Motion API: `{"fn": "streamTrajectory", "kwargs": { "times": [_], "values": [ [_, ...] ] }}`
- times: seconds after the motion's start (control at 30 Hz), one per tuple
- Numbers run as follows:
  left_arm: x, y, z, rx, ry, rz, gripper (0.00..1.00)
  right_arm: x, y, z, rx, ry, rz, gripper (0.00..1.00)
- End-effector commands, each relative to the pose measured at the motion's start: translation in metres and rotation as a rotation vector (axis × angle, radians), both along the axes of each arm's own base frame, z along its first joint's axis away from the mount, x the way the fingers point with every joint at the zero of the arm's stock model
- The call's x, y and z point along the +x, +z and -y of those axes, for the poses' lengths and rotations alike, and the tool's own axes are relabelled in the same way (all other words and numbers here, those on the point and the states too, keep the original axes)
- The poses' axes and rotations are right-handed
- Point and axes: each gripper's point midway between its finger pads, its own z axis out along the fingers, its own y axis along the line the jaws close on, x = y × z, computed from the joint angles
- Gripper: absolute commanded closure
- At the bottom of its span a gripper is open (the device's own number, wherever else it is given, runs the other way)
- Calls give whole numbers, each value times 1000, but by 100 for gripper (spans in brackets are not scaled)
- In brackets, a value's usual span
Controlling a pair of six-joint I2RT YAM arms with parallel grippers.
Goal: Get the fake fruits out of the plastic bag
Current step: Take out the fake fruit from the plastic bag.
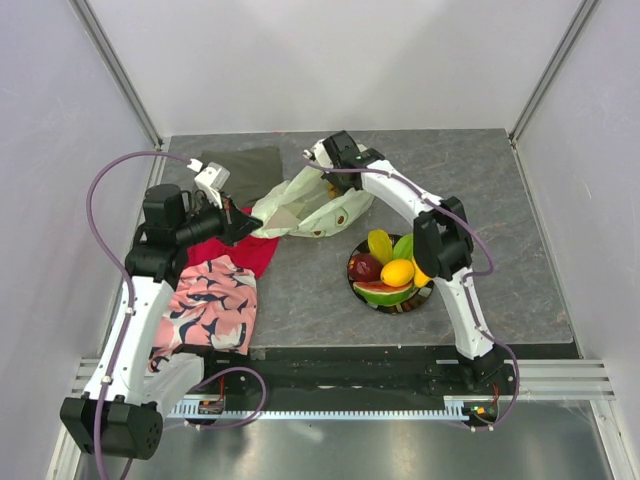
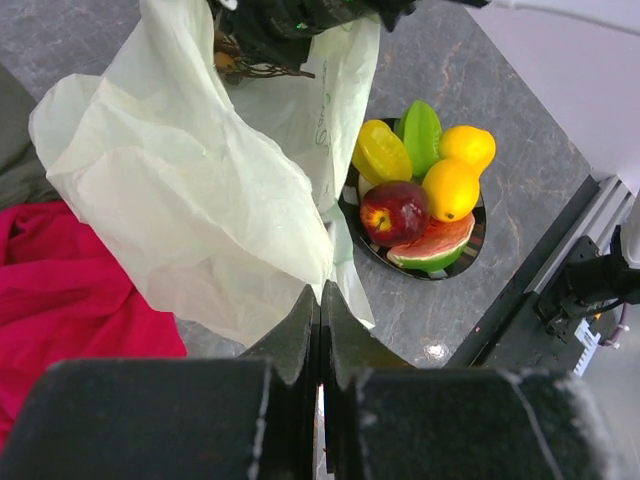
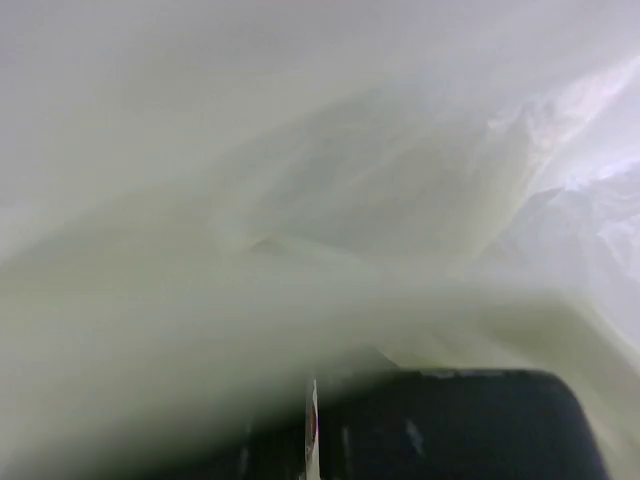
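The plastic bag (image 1: pixel 310 208) is pale green and crinkly, and lies stretched between my two grippers at mid-table. My left gripper (image 1: pixel 248 228) is shut on the bag's (image 2: pixel 190 180) near edge, its jaws (image 2: pixel 322 300) pinched on the film. My right gripper (image 1: pixel 320 162) reaches into the bag's far end. Its jaws (image 3: pixel 312 400) look shut, and film (image 3: pixel 300 200) covers all else in that view. A brownish grape bunch (image 2: pixel 232 62) shows beside the right gripper (image 2: pixel 290 18). Other fake fruits lie on a round plate (image 1: pixel 357 282): a red apple (image 2: pixel 393 212), a watermelon slice (image 2: pixel 432 247), a lemon (image 2: pixel 449 189) and a green piece (image 2: pixel 421 135).
A red cloth (image 1: pixel 240 252) lies under my left gripper, with a pink patterned cloth (image 1: pixel 212 305) nearer the front edge. A dark grey cloth (image 1: pixel 242 165) sits at the back left. White walls enclose the table on three sides. A metal rail (image 1: pixel 330 405) runs along the front.
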Motion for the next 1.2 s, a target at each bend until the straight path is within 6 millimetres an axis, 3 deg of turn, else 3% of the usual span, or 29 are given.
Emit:
{"fn": "streamTrajectory", "kwargs": {
  "times": [0.0, 0.03, 0.1, 0.13, 0.2, 0.33, 0.43, 0.6, 0.7, 0.9, 1.1, 1.17],
  "values": [
    [7, 11, 9, 7, -24, 73, 98, -29, 102, -35, 256, 158, 49, 100],
    [8, 11, 9, 27, -25, 90, 98, -43, 128, -42, 323, 211, 55, 100],
    [7, 7, 15, 52, -42, 103, 98, -68, 136, -55, 420, 291, -6, 100],
    [10, 6, 12, 79, -29, 121, 98, -78, 155, -55, 463, 320, 8, 100],
    [12, 3, 14, 94, -29, 122, 98, -97, 159, -62, 522, 360, -38, 100],
    [18, 2, 13, 140, -18, 153, 98, -120, 175, -65, 593, 403, -72, 100],
    [27, 3, 7, 140, 42, 149, 98, -136, 176, -69, 623, 465, -119, 100],
    [56, 24, -2, 75, 198, 143, 98, -156, 161, -59, 569, 508, -203, 100],
    [73, 41, 3, 60, 186, 183, 98, -164, 160, -54, 543, 536, -229, 100],
    [107, 34, 11, 87, 168, 164, 98, -173, 198, -61, 613, 584, -199, 100],
    [111, 44, 18, 70, 135, 189, 99, -181, 219, -50, 598, 584, -147, 100],
    [110, 42, 18, 72, 138, 182, 98, -185, 235, -44, 608, 590, -113, 100]
  ]
}}
